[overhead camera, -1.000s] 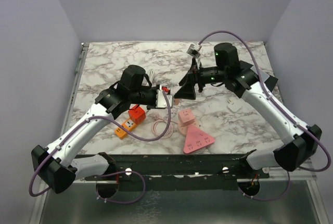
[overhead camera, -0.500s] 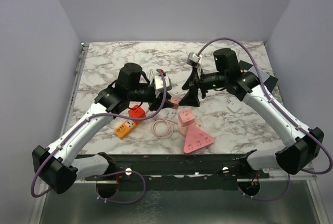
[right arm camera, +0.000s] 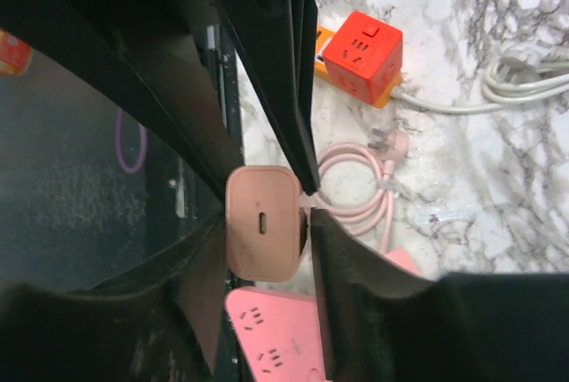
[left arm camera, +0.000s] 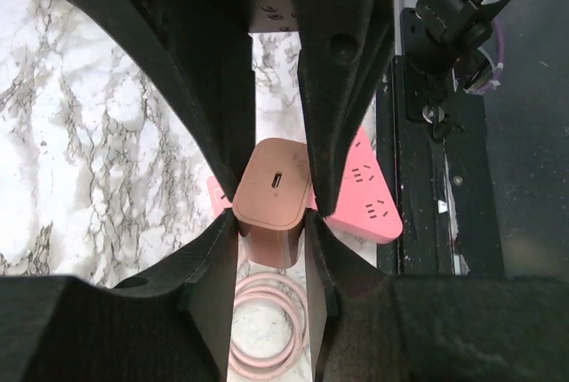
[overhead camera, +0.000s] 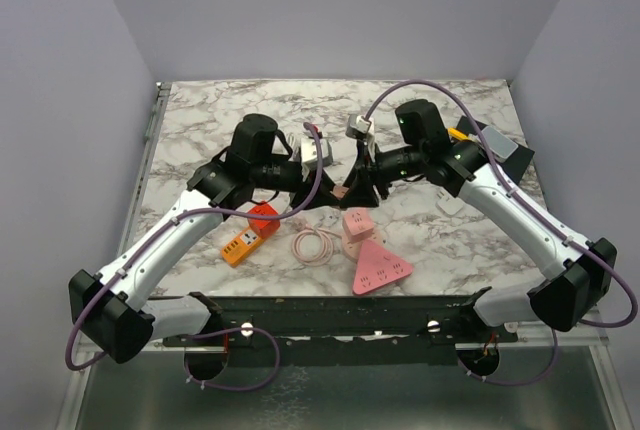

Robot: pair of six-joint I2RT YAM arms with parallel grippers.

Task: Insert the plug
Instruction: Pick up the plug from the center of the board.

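Note:
The plug is a pink charger block (overhead camera: 343, 193) held in the air over the middle of the table, its port face toward the left wrist camera (left arm camera: 273, 182). My left gripper (overhead camera: 333, 193) is shut on its lower part (left arm camera: 271, 233). From the opposite side my right gripper (overhead camera: 353, 188) has its fingers at the block's two sides (right arm camera: 265, 222); the block's other end (right arm camera: 262, 195) faces that camera. Below them lie a pink triangular power strip (overhead camera: 378, 268), a pink cube socket (overhead camera: 357, 226) and a coiled pink cable (overhead camera: 312, 246).
A red cube socket (overhead camera: 262, 218) on an orange strip (overhead camera: 241, 247) lies at the left front, with its white cable (right arm camera: 524, 75) running back. A small white piece (overhead camera: 450, 200) lies under the right arm. The black front rail (overhead camera: 330, 315) borders the table.
My right gripper, wide open before, has moved down onto the plug and is closing on it. The left gripper has shifted slightly right, still holding the plug.

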